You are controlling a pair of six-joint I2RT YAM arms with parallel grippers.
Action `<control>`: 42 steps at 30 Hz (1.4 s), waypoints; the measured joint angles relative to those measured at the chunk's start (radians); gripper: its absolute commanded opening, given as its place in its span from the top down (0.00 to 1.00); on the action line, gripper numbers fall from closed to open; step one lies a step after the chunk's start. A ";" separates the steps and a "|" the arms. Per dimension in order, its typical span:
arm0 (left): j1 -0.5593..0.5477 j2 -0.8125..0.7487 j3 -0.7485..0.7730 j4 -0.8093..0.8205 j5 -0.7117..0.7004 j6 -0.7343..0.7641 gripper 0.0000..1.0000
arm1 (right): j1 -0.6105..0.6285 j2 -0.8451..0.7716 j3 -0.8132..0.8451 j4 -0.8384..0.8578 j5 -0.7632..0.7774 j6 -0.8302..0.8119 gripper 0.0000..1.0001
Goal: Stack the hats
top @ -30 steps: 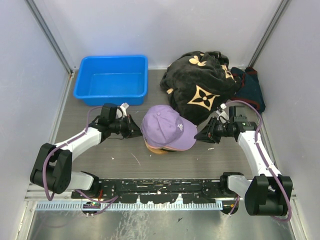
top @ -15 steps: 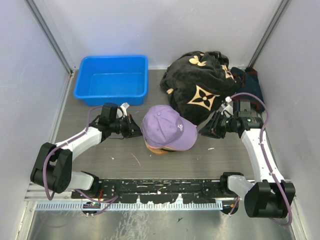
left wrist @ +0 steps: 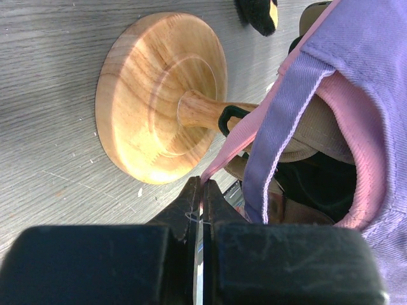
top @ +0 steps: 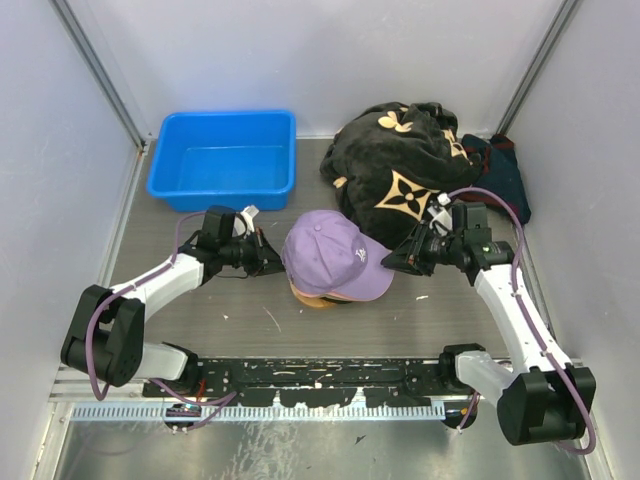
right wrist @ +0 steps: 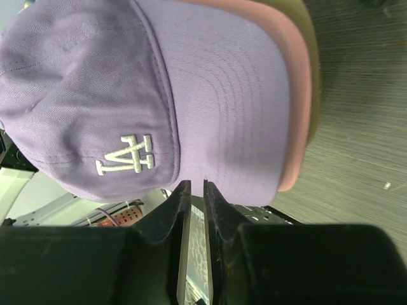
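Crowning a round-based turned wooden stand (left wrist: 146, 95): soft lavender baseball cap (top: 325, 255) over soft pink cap (right wrist: 296, 95), tan cap (right wrist: 313, 63) and dark green cap. Four layers countable, anything lower hidden. Left of the stand, left gripper (left wrist: 201, 185) pinched tight on the pink cap's strap (left wrist: 235, 143). Right of it, right gripper (right wrist: 193, 185) narrowed at the lavender brim, hold unclear.

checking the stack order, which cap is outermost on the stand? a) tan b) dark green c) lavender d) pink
c: the lavender cap lies on top, with the brims of the pink cap and tan cap showing only as edges under it
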 measured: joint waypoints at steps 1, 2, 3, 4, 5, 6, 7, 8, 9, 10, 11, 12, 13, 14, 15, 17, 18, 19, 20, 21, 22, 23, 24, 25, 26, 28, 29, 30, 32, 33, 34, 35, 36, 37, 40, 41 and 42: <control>0.000 0.000 0.000 0.000 0.000 0.000 0.96 | 0.019 0.001 -0.009 0.016 0.002 0.015 0.81; 0.000 0.000 0.000 0.000 -0.001 0.000 0.96 | 0.034 0.002 -0.016 0.031 0.003 0.029 0.81; 0.000 0.000 0.000 0.000 -0.001 0.000 0.97 | 0.055 0.004 -0.022 0.050 0.006 0.045 0.81; 0.000 0.000 0.000 0.000 -0.001 0.000 0.97 | 0.072 0.008 -0.024 0.066 0.009 0.061 0.82; 0.000 0.000 0.000 0.000 -0.001 0.000 0.97 | 0.090 0.015 -0.024 0.087 0.013 0.078 0.82; 0.000 0.000 0.000 0.000 -0.002 0.000 0.97 | 0.107 0.021 -0.024 0.108 0.017 0.091 0.82; 0.000 0.000 0.000 0.000 -0.002 -0.001 0.97 | 0.119 0.027 -0.024 0.124 0.021 0.104 0.82; 0.000 0.000 0.000 0.000 -0.002 -0.001 0.97 | 0.135 0.032 -0.024 0.142 0.026 0.115 0.82; 0.000 0.000 0.000 0.000 -0.003 -0.001 0.97 | 0.148 0.038 -0.024 0.156 0.031 0.126 0.82; 0.000 0.000 0.000 0.000 -0.003 -0.001 0.97 | 0.161 0.044 -0.024 0.169 0.036 0.134 0.82; 0.000 0.000 0.000 0.000 -0.004 -0.001 0.97 | 0.171 0.050 -0.025 0.179 0.042 0.140 0.82; 0.000 0.000 0.000 0.000 -0.005 -0.001 0.97 | 0.178 0.055 -0.026 0.187 0.046 0.143 0.83; 0.000 0.000 0.000 0.000 -0.006 -0.001 0.97 | 0.183 0.059 -0.028 0.194 0.051 0.147 0.83; 0.000 0.000 0.000 0.000 -0.006 -0.001 0.97 | 0.185 0.060 -0.032 0.200 0.054 0.150 0.83; 0.000 0.000 0.000 0.001 -0.007 -0.001 0.97 | 0.186 0.060 -0.038 0.205 0.057 0.152 0.83; 0.000 0.000 0.000 0.001 -0.009 -0.002 0.97 | 0.186 0.060 -0.053 0.215 0.061 0.154 0.83; 0.000 0.000 0.000 0.002 -0.010 -0.002 0.97 | 0.186 0.060 -0.062 0.219 0.064 0.154 0.83; 0.000 0.000 0.000 0.002 -0.010 -0.002 0.97 | 0.186 0.060 -0.068 0.219 0.066 0.154 0.83; 0.000 0.000 0.000 0.002 -0.010 -0.003 0.97 | 0.186 0.060 -0.075 0.220 0.069 0.154 0.83; 0.000 0.000 0.000 0.002 -0.010 -0.004 0.97 | 0.186 0.060 -0.079 0.220 0.072 0.154 0.83; 0.000 0.001 0.000 0.003 -0.010 -0.005 0.97 | 0.186 0.060 -0.082 0.219 0.075 0.154 0.83; 0.000 0.001 0.000 0.003 -0.010 -0.005 0.97 | 0.186 0.060 -0.082 0.219 0.077 0.154 0.83; 0.000 0.001 0.000 0.003 -0.010 -0.005 0.97 | 0.186 0.060 -0.082 0.220 0.078 0.154 0.83; 0.000 0.001 0.000 0.003 -0.010 -0.005 0.97 | 0.186 0.060 -0.082 0.220 0.078 0.154 0.83; 0.000 0.001 0.000 0.003 -0.010 -0.006 0.97 | 0.186 0.060 -0.082 0.220 0.079 0.154 0.83; 0.000 0.001 0.000 0.002 -0.011 -0.009 0.96 | 0.186 0.060 -0.080 0.219 0.080 0.154 0.83; 0.000 0.000 0.000 0.001 -0.011 -0.011 0.95 | 0.186 0.060 -0.079 0.216 0.082 0.154 0.83; 0.000 -0.003 0.000 -0.003 -0.014 -0.012 0.94 | 0.186 0.060 -0.076 0.213 0.085 0.153 0.83; 0.000 -0.013 0.005 -0.020 -0.023 -0.011 0.93 | 0.186 0.060 -0.071 0.208 0.089 0.153 0.84; 0.000 -0.021 0.011 -0.036 -0.031 -0.011 0.93 | 0.186 0.060 -0.069 0.206 0.092 0.153 0.83; 0.000 -0.031 0.021 -0.056 -0.041 -0.010 0.93 | 0.186 0.061 -0.066 0.203 0.093 0.153 0.83; 0.000 -0.043 0.030 -0.071 -0.050 -0.008 0.92 | 0.186 0.063 -0.064 0.203 0.095 0.153 0.83; 0.001 -0.058 0.039 -0.084 -0.061 -0.008 0.92 | 0.186 0.067 -0.060 0.201 0.096 0.153 0.83; 0.002 -0.072 0.043 -0.094 -0.066 -0.008 0.92 | 0.186 0.069 -0.058 0.201 0.097 0.153 0.83; 0.016 -0.136 0.047 -0.123 -0.079 -0.008 0.90 | 0.186 0.079 -0.048 0.195 0.100 0.152 0.84; 0.025 -0.161 0.047 -0.132 -0.083 -0.008 0.89 | 0.186 0.083 -0.043 0.193 0.101 0.151 0.84; 0.034 -0.179 0.047 -0.137 -0.085 -0.008 0.87 | 0.186 0.086 -0.038 0.192 0.102 0.150 0.84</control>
